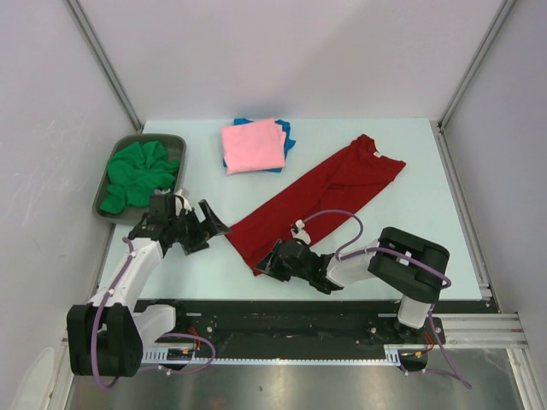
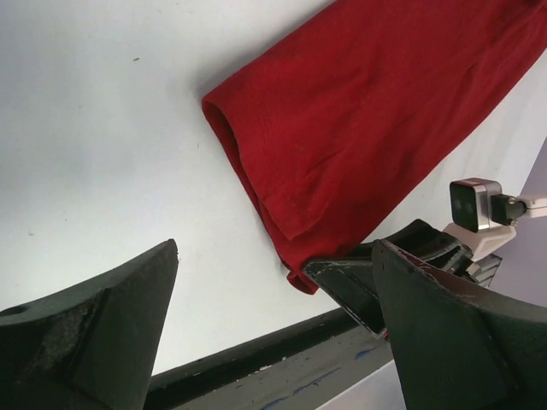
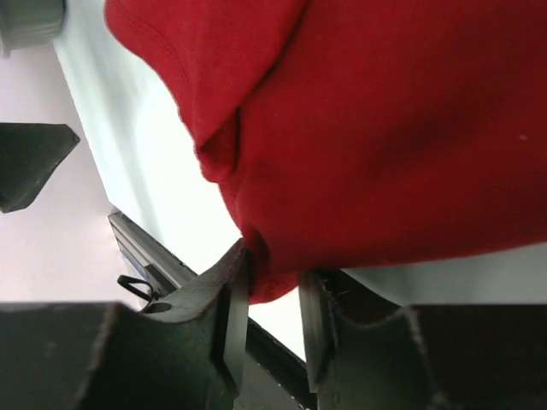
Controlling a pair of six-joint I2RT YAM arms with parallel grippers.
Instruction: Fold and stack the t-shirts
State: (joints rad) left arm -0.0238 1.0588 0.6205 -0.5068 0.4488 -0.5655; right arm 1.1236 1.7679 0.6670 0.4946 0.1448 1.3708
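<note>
The dark red t-shirt [image 1: 325,192] lies folded lengthwise in a long diagonal strip from back right to front centre. My right gripper [image 1: 265,269] is at its near bottom corner, and its jaws [image 3: 273,273] are closing on the hem of the red cloth [image 3: 385,128]. My left gripper [image 1: 214,232] is open and empty just left of the shirt's near left corner [image 2: 367,128], and in its own view [image 2: 275,248] it is above bare table. The folded pink t-shirt [image 1: 253,145] lies on the blue one [image 1: 288,137] at the back. The green t-shirt [image 1: 141,171] is crumpled.
The green shirt fills a grey metal tray [image 1: 141,137] at the table's left edge, just behind my left arm. The table's black front rail [image 1: 282,312] runs close in front of my right gripper. White walls enclose the table.
</note>
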